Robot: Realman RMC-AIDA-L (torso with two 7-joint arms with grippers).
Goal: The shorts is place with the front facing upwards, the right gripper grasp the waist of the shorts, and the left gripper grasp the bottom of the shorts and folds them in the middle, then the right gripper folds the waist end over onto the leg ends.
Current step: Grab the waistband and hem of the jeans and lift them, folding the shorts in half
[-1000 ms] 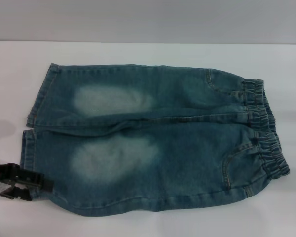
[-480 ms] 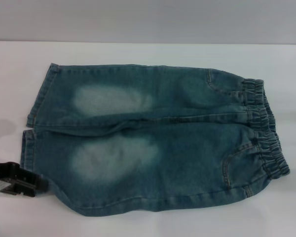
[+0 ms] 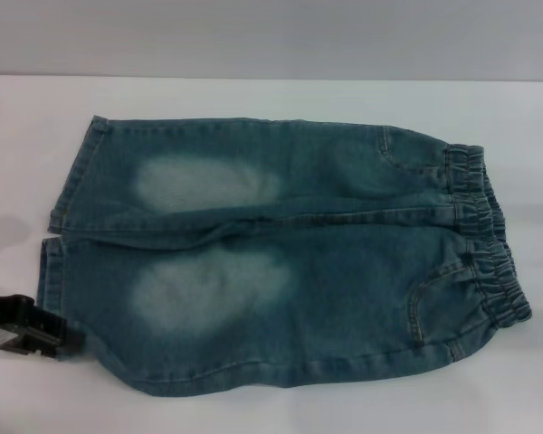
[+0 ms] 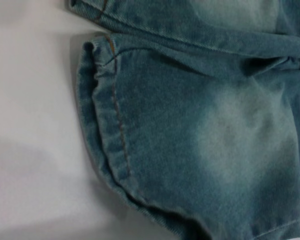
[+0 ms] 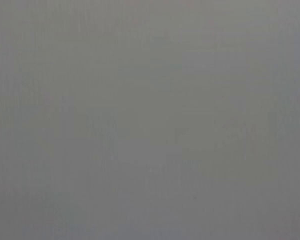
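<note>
Head view: the shorts [image 3: 281,258] lie flat on the white table [image 3: 271,95], front up, with the elastic waist [image 3: 489,244] toward the robot's right and the two hemmed leg ends [image 3: 59,244] toward its left. The left gripper [image 3: 59,342] reaches in low from the left edge, its black claw just beside the hem of the nearer leg; whether it touches the cloth or has pinched it cannot be told, nor how wide the claw stands. The right gripper is not in this view. By my reading the work is at its very first step, the approach to the two grasps, with nothing folded yet. The next move calls for the left claw to get under or around the near hem and close on it, while the right gripper comes to the waist, so that both ends can be lifted together for the lengthwise fold. Left wrist view: the near hem [image 4: 107,125] fills the picture, its orange stitching running along the cuff, with the white table [image 4: 30,125] beside it; the claw itself does not show. Right wrist view: only a plain grey field, no shorts and no gripper. No brand, label or readable writing appears in any view.
</note>
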